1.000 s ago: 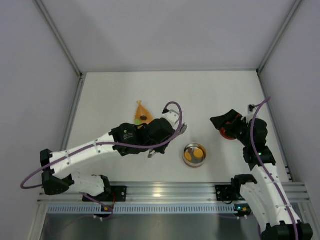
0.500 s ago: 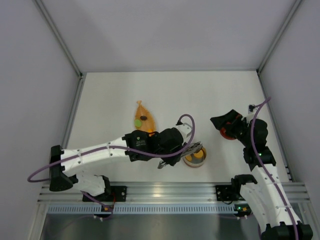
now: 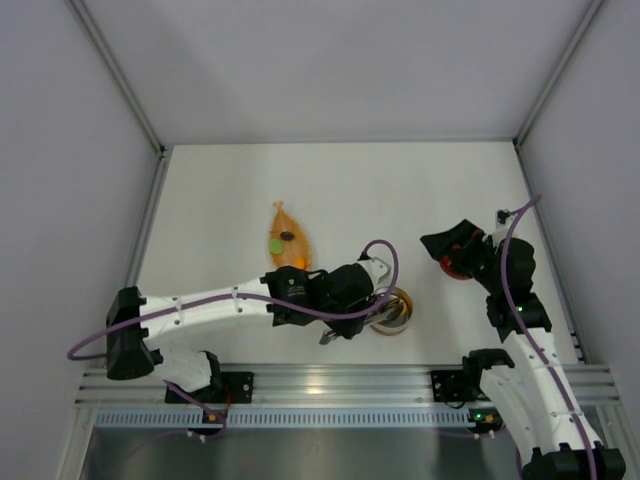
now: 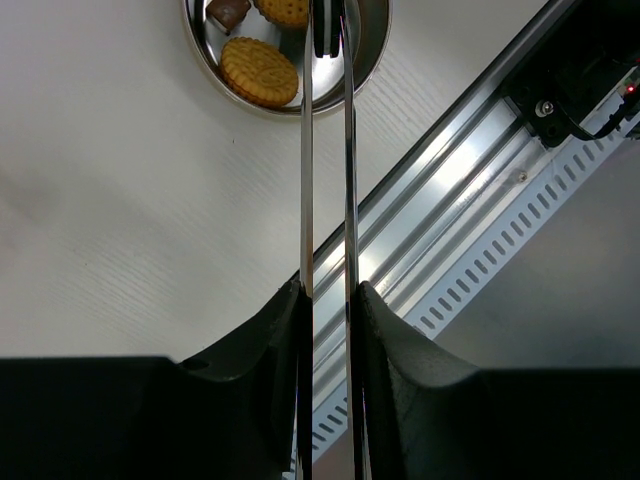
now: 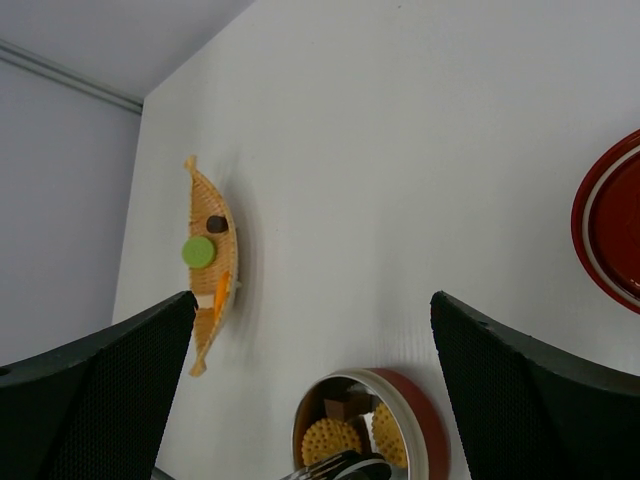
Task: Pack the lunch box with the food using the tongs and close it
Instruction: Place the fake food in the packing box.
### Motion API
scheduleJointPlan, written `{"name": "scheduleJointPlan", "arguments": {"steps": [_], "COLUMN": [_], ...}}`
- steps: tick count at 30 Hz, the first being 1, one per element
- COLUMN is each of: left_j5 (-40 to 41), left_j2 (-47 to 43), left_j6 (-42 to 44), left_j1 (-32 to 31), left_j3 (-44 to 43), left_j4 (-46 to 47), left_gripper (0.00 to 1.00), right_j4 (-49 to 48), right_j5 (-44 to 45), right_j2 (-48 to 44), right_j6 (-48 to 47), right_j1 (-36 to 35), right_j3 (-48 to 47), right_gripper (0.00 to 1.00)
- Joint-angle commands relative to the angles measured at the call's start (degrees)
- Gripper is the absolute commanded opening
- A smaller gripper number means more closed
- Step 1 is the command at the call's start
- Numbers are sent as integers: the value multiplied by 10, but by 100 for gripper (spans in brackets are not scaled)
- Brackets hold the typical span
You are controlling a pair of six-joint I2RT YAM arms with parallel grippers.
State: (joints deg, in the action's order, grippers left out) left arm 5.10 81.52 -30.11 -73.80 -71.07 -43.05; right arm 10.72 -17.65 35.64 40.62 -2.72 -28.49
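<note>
The lunch box [image 4: 372,40] is a round silver tin [image 3: 398,312] near the table's front edge. Inside it lie two round yellow biscuits [image 4: 259,72] and a brown piece [image 4: 228,12] of the food. My left gripper [image 4: 328,290] is shut on the tongs [image 4: 305,180]. Their slim arms reach over the tin, with a dark bit between them near the tips. Its red lid [image 5: 610,225] lies at the right, under my open right gripper [image 3: 457,247]. More food, a green disc [image 5: 198,251], a dark piece [image 5: 217,224] and an orange piece [image 5: 222,290], stays in the orange woven basket [image 3: 289,250].
The aluminium rail [image 4: 450,200] runs along the near edge just in front of the tin. Grey walls close the table on three sides. Bare table lies between the woven basket and the lid.
My left arm has swung right from beside the woven basket to over the tin, carrying the tongs. The right arm has not moved.
</note>
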Motion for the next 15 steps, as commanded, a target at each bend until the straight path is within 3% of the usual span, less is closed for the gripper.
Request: {"name": "scheduleJointPlan", "arguments": {"steps": [1, 7, 11, 15], "left_j5": [-11, 1, 11, 24], "left_j2": [8, 21, 19, 16], "left_j6": [-2, 0, 0, 1], "left_j1": [-1, -1, -1, -1], "left_j3": [2, 0, -3, -9], "left_j4": [46, 39, 36, 23], "left_gripper": [21, 27, 40, 45], "right_j4": [-39, -38, -39, -38], "right_j5": [3, 2, 3, 3], "right_j2": [-7, -7, -8, -10], "right_j6": [-6, -6, -6, -6], "right_j1": [6, 5, 6, 5], "right_j3": [-2, -2, -2, -4], "right_gripper": [99, 100, 99, 99]}}
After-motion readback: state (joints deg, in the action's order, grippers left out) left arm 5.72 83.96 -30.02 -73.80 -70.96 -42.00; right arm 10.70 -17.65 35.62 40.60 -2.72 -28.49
